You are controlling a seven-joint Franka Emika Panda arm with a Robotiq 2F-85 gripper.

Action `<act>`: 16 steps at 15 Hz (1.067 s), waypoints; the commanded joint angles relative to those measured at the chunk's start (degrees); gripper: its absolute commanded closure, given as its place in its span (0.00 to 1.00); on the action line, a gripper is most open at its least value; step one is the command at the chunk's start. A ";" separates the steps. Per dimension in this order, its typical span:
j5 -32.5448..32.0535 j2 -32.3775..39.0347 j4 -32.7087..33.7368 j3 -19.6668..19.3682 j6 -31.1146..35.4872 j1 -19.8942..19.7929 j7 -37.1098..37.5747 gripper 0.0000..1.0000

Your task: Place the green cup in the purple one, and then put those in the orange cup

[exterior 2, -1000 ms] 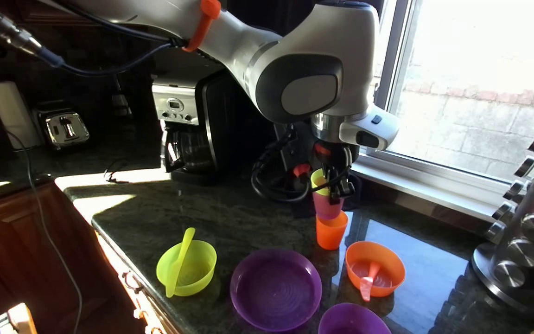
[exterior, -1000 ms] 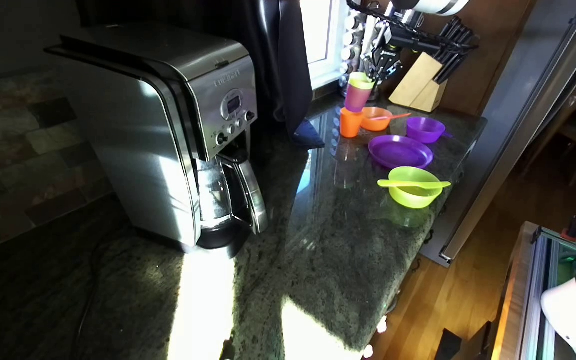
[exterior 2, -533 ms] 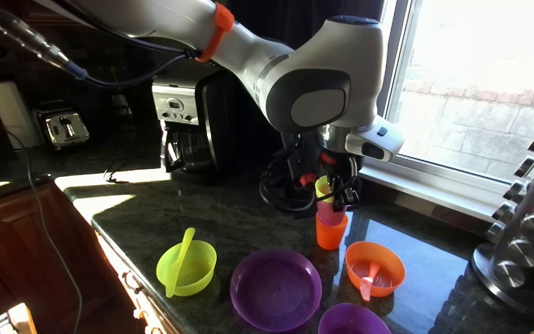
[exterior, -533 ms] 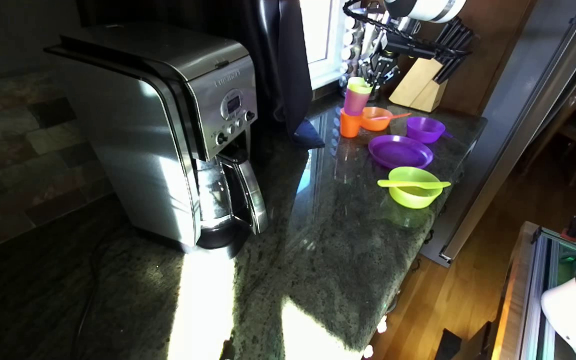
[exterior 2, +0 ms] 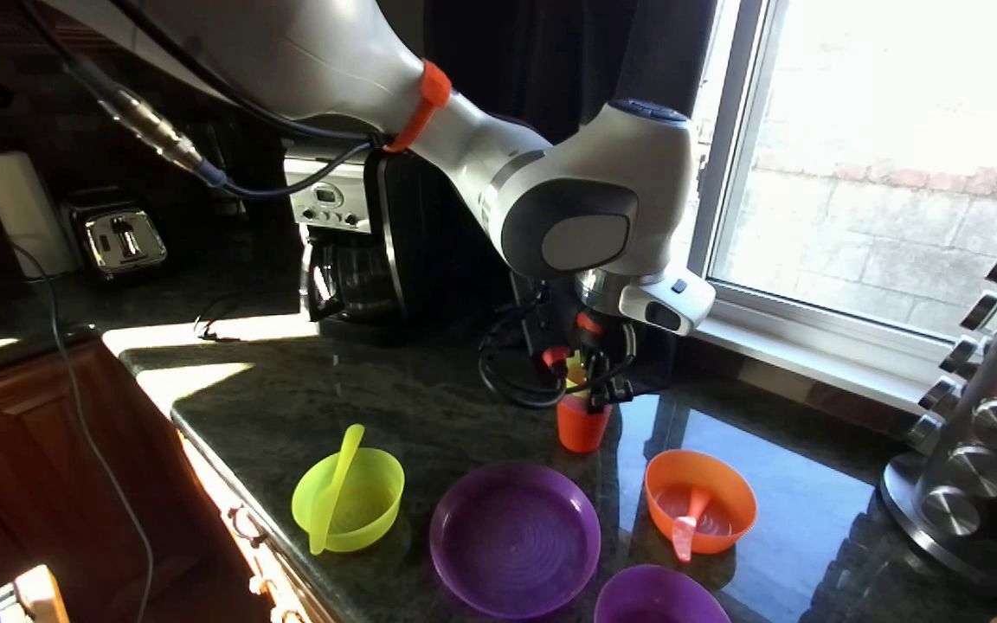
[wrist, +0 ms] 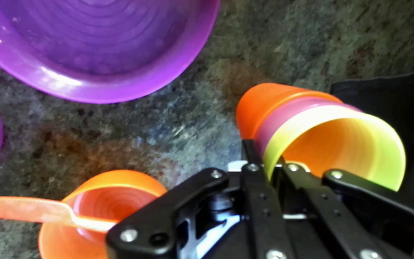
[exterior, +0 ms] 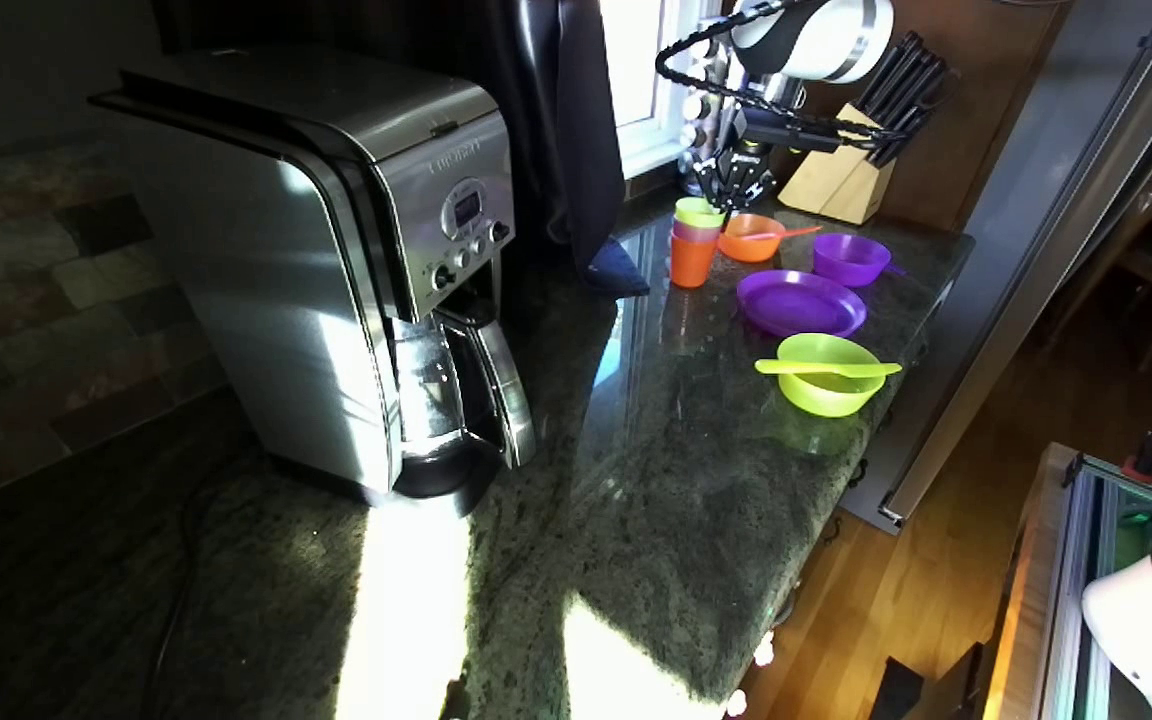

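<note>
The green cup point(wrist: 386, 151) sits inside the purple cup point(wrist: 275, 117), and both stand nested in the orange cup point(wrist: 259, 104). In an exterior view the green rim point(exterior: 698, 211) and a purple band point(exterior: 696, 231) show above the orange cup point(exterior: 691, 265). In an exterior view the orange cup point(exterior 2: 582, 430) stands on the counter, and the gripper partly hides the green cup point(exterior 2: 575, 374). My gripper point(wrist: 266, 158) is shut on the near wall of the green and purple cups, one finger inside the green cup and one outside. The purple cup's lower part is hidden.
An orange bowl with a spoon point(exterior 2: 713, 502) is close to the stack. A purple plate point(exterior 2: 513, 541), a purple bowl point(exterior 2: 659, 597) and a lime-green bowl point(exterior 2: 377, 493) stand around. A dark curtain point(exterior: 586, 150), a window, a knife block point(exterior: 841, 175) and a spice rack point(exterior 2: 974, 433) are nearby.
My gripper has moved down with the green and purple cups, which now sit deep in the orange cup. The orange cup has shifted slightly on the counter, away from the orange bowl.
</note>
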 commanded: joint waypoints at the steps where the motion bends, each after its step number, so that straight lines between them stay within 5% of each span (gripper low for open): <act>1: -0.23 1.31 2.10 1.22 -4.09 1.71 0.17 0.98; 4: -1.64 1.06 2.44 1.90 -5.95 3.48 0.59 0.93; 5: -2.09 0.88 2.44 2.00 -6.45 4.00 0.70 0.68; 7: -2.55 0.44 2.34 2.15 -6.79 4.79 0.59 0.65; 16: -7.07 -7.30 -2.19 2.18 -4.45 7.50 1.24 0.00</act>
